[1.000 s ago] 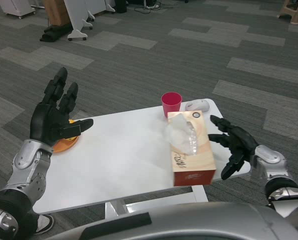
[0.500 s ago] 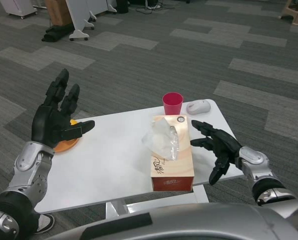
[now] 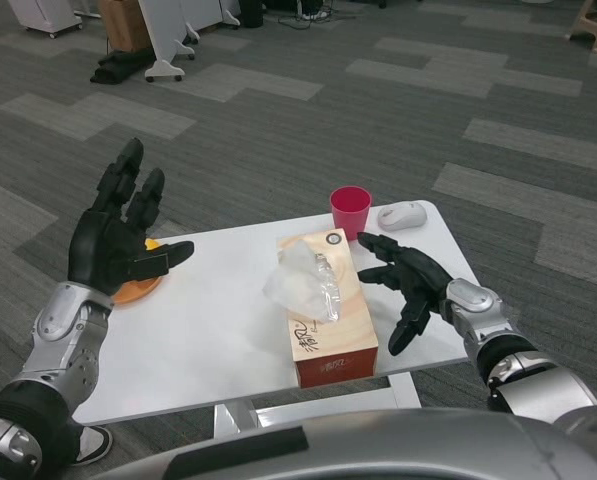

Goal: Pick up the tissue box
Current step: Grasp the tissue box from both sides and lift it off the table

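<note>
Tan cardboard with a red lower band, the tissue box [image 3: 326, 308] lies lengthwise on the white table [image 3: 208, 330], its near end close to the front edge and a crumpled white tissue [image 3: 300, 283] puffing out of its top. The lettering on the box is too small to read, and its far right side is hidden behind its own top. Just beside it on the right, the right hand [image 3: 406, 283] hovers with fingers spread wide and holding nothing; whether the fingertips touch the box cannot be told. A pink cup [image 3: 350, 211] stands upright just behind the box, with a white computer mouse [image 3: 402, 214] to its right at the far corner. At the left edge, the raised left hand [image 3: 118, 235], fingers apart and empty, covers most of an orange plate [image 3: 138, 289]. Beyond the table, on the grey carpet, a wheeled white stand [image 3: 173, 35] is cut off by the top edge
</note>
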You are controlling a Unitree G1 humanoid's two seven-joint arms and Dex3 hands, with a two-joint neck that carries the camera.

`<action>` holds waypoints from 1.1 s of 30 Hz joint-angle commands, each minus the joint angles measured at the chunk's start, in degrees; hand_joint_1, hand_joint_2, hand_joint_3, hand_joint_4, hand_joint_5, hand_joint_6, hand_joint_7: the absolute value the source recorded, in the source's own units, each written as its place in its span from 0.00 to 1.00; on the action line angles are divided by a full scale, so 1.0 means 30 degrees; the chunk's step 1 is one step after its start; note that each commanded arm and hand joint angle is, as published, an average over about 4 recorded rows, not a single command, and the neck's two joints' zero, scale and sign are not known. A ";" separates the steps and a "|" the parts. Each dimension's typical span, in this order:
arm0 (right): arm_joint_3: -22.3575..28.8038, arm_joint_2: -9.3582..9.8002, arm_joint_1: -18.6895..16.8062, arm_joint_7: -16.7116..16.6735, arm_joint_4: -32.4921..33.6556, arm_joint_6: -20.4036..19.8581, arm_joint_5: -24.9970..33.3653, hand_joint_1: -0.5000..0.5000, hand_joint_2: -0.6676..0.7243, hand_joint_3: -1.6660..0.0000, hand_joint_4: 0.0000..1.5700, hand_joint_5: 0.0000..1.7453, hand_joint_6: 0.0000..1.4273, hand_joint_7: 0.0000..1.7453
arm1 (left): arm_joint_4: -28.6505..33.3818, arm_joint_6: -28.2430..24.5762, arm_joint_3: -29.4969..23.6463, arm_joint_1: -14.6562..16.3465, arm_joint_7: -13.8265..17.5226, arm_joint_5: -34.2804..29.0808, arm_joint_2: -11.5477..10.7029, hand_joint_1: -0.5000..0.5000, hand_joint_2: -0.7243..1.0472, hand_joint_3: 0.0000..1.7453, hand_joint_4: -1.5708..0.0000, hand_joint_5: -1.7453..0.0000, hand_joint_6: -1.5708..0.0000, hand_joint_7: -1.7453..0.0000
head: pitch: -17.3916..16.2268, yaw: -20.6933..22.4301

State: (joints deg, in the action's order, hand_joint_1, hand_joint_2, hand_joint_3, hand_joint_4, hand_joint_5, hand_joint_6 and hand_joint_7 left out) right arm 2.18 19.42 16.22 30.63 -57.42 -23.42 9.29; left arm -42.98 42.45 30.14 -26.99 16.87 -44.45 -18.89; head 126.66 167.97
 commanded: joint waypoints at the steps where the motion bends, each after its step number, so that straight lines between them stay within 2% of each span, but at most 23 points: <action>1: -0.0566 -0.0196 0.0879 -0.0630 -0.0378 0.0043 0.0000 0.68 0.80 0.90 0.00 0.44 0.00 0.00 | -0.0153 0.0117 -0.0189 -0.0150 -0.0115 -0.0218 -0.0222 1.00 1.00 0.15 1.00 1.00 1.00 1.00 | -0.0038 0.0092; 5: -0.1086 -0.0233 0.1194 -0.1113 -0.0590 0.0028 -0.0044 0.67 0.77 0.90 0.00 0.43 0.00 0.00 | -0.0212 -0.0212 -0.0108 -0.0209 -0.0034 -0.0196 -0.0229 1.00 1.00 0.15 1.00 1.00 1.00 1.00 | -0.0139 0.0206; 8: -0.1459 -0.0233 0.1319 -0.1362 -0.0656 0.0006 -0.0073 0.67 0.77 0.90 0.00 0.39 0.00 0.00 | -0.0285 -0.1194 -0.0064 -0.0297 0.0171 0.0060 -0.0265 1.00 1.00 0.15 1.00 1.00 1.00 1.00 | -0.0159 0.0325; 11: -0.1708 -0.0247 0.1392 -0.1523 -0.0751 -0.0031 -0.0081 0.67 0.77 0.90 0.00 0.39 0.00 0.00 | -0.0468 -0.1904 0.0382 -0.0480 0.0295 0.0170 -0.0280 1.00 1.00 0.15 1.00 1.00 1.00 1.00 | -0.0218 0.0479; 18: -0.2133 -0.0365 0.1480 -0.1875 -0.0898 -0.0060 -0.0081 0.67 0.77 0.90 0.00 0.39 0.00 0.00 | -0.2255 -0.2578 0.3751 -0.1886 0.0207 -0.0138 -0.0002 1.00 1.00 0.15 1.00 1.00 1.00 1.00 | -0.0405 0.0569; 23: -0.2294 -0.0438 0.1480 -0.2087 -0.0868 -0.0140 -0.0088 0.67 0.77 0.90 0.00 0.39 0.00 0.00 | -0.2775 -0.3222 0.5604 -0.2531 0.0207 -0.0826 0.0057 1.00 1.00 0.15 1.00 1.00 1.00 1.00 | -0.0475 0.0605; 28: -0.2895 -0.0518 0.1480 -0.2358 -0.0795 -0.0162 -0.0110 0.67 0.77 0.90 0.00 0.39 0.00 0.00 | -0.2944 -0.3940 0.6828 -0.2934 0.0222 -0.1390 0.0071 1.00 1.00 0.15 1.00 1.00 1.00 1.00 | -0.0459 0.0723; 33: -0.3400 -0.0592 0.1480 -0.2607 -0.0744 -0.0192 -0.0110 0.67 0.77 0.90 0.00 0.36 0.00 0.00 | -0.2958 -0.4336 0.7274 -0.2985 0.0347 -0.1654 0.0086 1.00 1.00 0.15 1.00 1.00 1.00 1.00 | -0.0416 0.0802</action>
State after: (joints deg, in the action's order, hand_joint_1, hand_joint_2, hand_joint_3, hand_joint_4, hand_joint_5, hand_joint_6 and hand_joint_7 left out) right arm -7.49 18.07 19.70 22.98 -59.94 -23.60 9.03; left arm -51.52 30.07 51.61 -34.75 17.65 -48.90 -18.28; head 125.39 170.34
